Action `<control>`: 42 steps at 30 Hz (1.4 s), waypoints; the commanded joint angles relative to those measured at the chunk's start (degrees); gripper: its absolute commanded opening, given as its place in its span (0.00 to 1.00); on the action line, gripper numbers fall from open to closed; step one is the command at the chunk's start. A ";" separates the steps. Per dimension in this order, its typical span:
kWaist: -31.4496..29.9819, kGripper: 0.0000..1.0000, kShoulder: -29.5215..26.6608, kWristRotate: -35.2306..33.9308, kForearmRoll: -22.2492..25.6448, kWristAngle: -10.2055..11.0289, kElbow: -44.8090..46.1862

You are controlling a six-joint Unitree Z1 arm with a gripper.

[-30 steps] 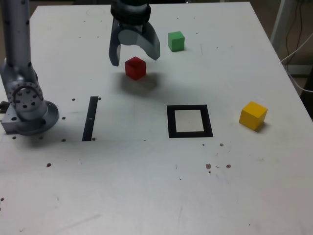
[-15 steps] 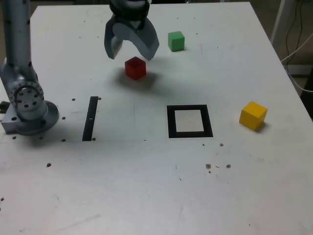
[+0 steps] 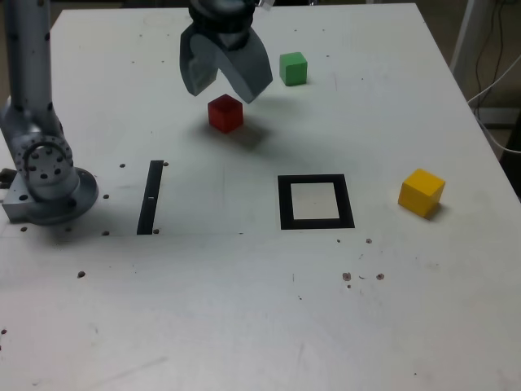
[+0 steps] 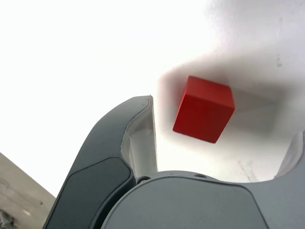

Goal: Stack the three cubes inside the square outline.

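Observation:
A red cube (image 3: 225, 112) rests on the white table, far from the square outline (image 3: 315, 201). My gripper (image 3: 225, 86) hangs open just above and behind the red cube, not touching it. In the wrist view the red cube (image 4: 204, 109) lies on the table between my two grey fingers (image 4: 138, 138), with gaps on both sides. The green cube (image 3: 293, 68) sits further back, to the exterior view's right of the gripper. The yellow cube (image 3: 421, 192) stands to the exterior view's right of the outline. The outline holds nothing.
The arm's grey base (image 3: 47, 175) stands at the exterior view's left. A thin black strip (image 3: 151, 196) lies flat between the base and the outline. Cables (image 3: 496, 65) hang off the table's right edge.
The open gripper has turned a little above the red cube. No cube has moved.

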 commanded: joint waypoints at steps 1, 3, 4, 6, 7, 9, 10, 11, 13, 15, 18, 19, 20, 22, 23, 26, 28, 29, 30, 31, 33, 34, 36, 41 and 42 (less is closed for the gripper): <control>-0.06 0.99 0.52 -0.51 -0.53 0.38 0.12; -0.06 0.99 0.98 -1.10 -0.98 0.94 0.12; -0.06 0.99 1.25 -1.42 -1.17 1.27 0.10; -0.06 0.99 1.88 -1.99 -1.52 1.85 0.05; -0.06 0.99 2.23 -2.22 -1.73 2.08 0.04; -0.06 0.99 2.90 -2.59 -2.21 2.41 0.08; -0.06 0.99 3.30 -2.77 -2.56 2.51 0.13; -0.06 0.98 3.59 -2.88 -2.83 2.57 0.20; -0.06 0.98 4.06 -3.06 -3.26 2.62 0.32; -0.06 0.97 4.42 -3.20 -3.57 2.63 0.46; -0.16 0.96 4.90 -3.53 -3.99 2.63 0.80; -0.25 0.95 5.04 -3.70 -4.21 2.63 1.01; -0.35 0.94 5.19 -3.91 -4.47 2.63 1.27; -0.60 0.93 5.42 -4.37 -5.16 2.63 1.89; -0.74 0.92 5.48 -4.61 -5.51 2.63 2.22; -1.30 0.89 5.51 -5.33 -6.27 2.63 3.02; -1.70 0.87 5.45 -5.84 -6.47 2.63 3.36; -1.91 0.85 5.43 -6.15 -6.50 2.63 3.48; -2.10 0.83 5.41 -6.48 -6.53 2.64 3.58; -2.28 0.80 5.40 -6.96 -6.55 2.67 3.71; -2.45 0.74 5.39 -7.79 -6.57 2.86 3.88; -2.50 0.69 5.36 -8.13 -6.63 2.98 3.96; -2.53 0.57 5.29 -8.63 -6.86 3.22 4.12; -2.53 0.33 5.08 -8.86 -7.62 3.42 4.44; -2.53 0.31 5.07 -8.86 -7.66 3.40 4.45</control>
